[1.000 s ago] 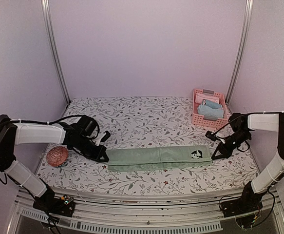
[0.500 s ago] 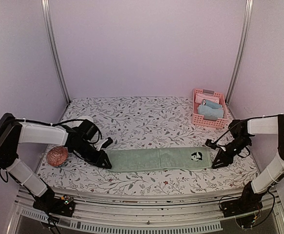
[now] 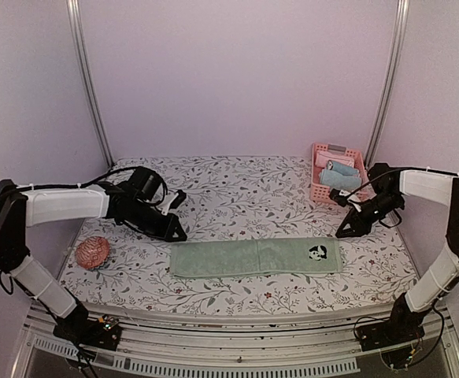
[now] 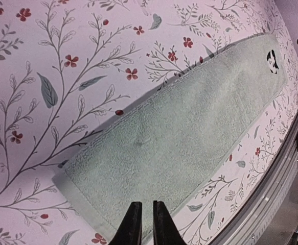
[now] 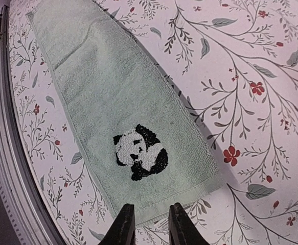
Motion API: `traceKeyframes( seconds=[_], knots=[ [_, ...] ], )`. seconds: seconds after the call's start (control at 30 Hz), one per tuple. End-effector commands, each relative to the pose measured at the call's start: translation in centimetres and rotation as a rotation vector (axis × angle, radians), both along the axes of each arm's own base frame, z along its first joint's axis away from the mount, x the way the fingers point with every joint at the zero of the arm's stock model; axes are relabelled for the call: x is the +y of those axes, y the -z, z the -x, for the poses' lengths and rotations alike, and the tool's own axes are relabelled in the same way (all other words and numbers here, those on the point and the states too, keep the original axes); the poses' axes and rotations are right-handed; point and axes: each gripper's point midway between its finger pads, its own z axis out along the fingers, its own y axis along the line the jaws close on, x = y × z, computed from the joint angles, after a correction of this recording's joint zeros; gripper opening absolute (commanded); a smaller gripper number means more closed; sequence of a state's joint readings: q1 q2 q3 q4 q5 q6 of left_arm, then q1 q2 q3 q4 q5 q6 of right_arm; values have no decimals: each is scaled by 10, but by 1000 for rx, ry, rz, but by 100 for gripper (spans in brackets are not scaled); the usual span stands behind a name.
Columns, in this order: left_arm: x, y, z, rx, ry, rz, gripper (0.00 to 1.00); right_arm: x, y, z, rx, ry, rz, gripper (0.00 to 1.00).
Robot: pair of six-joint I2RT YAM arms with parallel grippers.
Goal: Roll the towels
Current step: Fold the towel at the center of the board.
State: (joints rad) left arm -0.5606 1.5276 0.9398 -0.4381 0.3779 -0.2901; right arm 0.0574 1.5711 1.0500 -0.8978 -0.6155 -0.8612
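table: floral cloth; lies under the sage-green towel and runs well behind it.
left arm: reaches in from the towel's L side, wrist angled down twd its L end.
right arm: comes in from the R side, wrist angled down twd the panda end.
sage-green towel: the one to work now. Flat, opened out as a long strip, not yet rolled. Long axis runs L-R, between the two claws.
pink slatted basket: well behind the towel's R end.
light blue towel: in the basket, so behind the green towel's R end; looks bundled or rolled, can't be sure.
reddish textured ball: off the towel's L end, apart from it.
left gripper: fingers nearly pinched together, holding nothing. Sits over the towel's L short edge, at its far corner; strip runs away from it twd the R.
right gripper: fingers parted a little, empty. Sits at the R short edge, just beside the panda; strip runs away twd the L.
panda patch: near the towel's R end, face up.
key relation: each claw is at its own short end, abt equally near; neither touches cloth as far as I can tell.
next move (my guess): pinch a short edge, roll along the long axis twd the other end.
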Motion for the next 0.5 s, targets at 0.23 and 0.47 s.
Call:
traceKeyframes(
  seconds=[0.23,0.47],
  knots=[
    [4,60,-22,58,-152,-102,0,-9,82,-19,200,204,158,11],
    [11,88,-11,76,-232,-171,0,-36,113,-42,178,270,317,10]
  ],
)
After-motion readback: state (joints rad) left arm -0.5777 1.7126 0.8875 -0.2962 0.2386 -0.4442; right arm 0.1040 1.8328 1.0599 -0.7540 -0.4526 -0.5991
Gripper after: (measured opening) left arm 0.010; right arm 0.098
